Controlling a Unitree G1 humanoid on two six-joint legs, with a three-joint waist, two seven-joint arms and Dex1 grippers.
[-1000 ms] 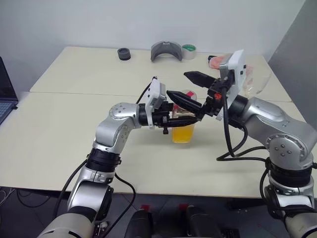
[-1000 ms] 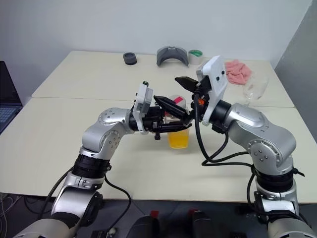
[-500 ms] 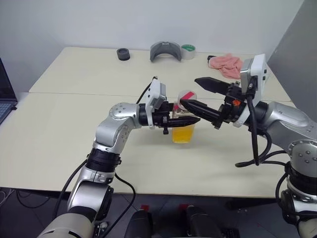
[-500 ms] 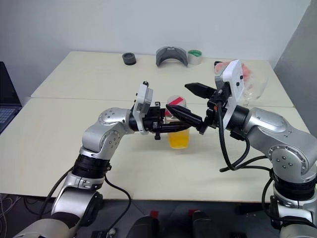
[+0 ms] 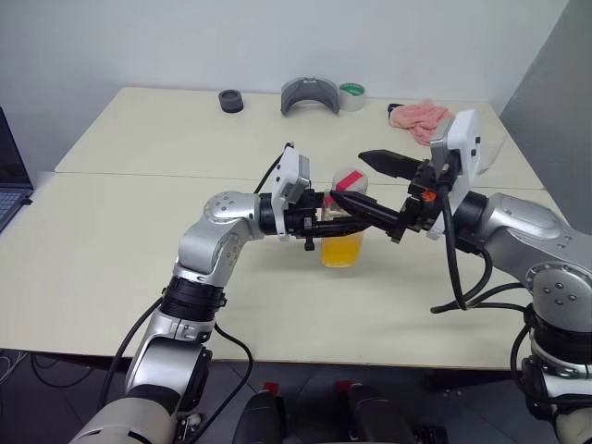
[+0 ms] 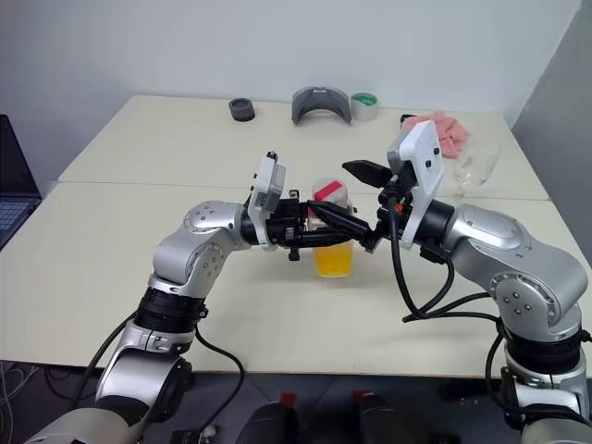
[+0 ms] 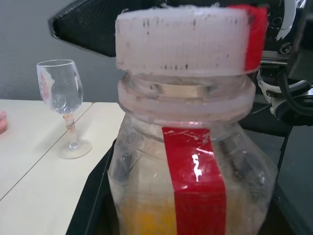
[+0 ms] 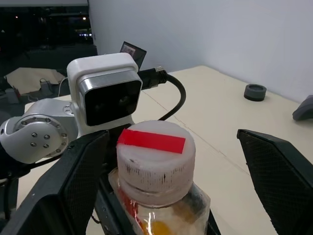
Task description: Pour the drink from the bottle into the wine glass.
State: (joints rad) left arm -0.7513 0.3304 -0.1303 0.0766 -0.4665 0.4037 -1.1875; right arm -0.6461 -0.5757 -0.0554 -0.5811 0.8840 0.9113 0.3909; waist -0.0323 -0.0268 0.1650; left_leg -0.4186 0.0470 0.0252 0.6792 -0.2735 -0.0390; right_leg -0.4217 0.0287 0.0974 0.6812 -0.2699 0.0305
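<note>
Gripping the bottle (image 6: 331, 231) upright above the bench (image 6: 139, 148), left jaws stay closed; right jaws gape around its cap (image 8: 152, 161).

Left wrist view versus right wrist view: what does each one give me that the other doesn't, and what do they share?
Left wrist view alone: the wine glass, empty and upright on the table, and the red strip running down the bottle's side above the drink.

Right wrist view alone: the left hand shut on the bottle's body, the black ring far back on the table, and the red strip across the cap's top.

Both: the bottle with its cap on, and the right hand's open fingers at either side of the cap.
</note>
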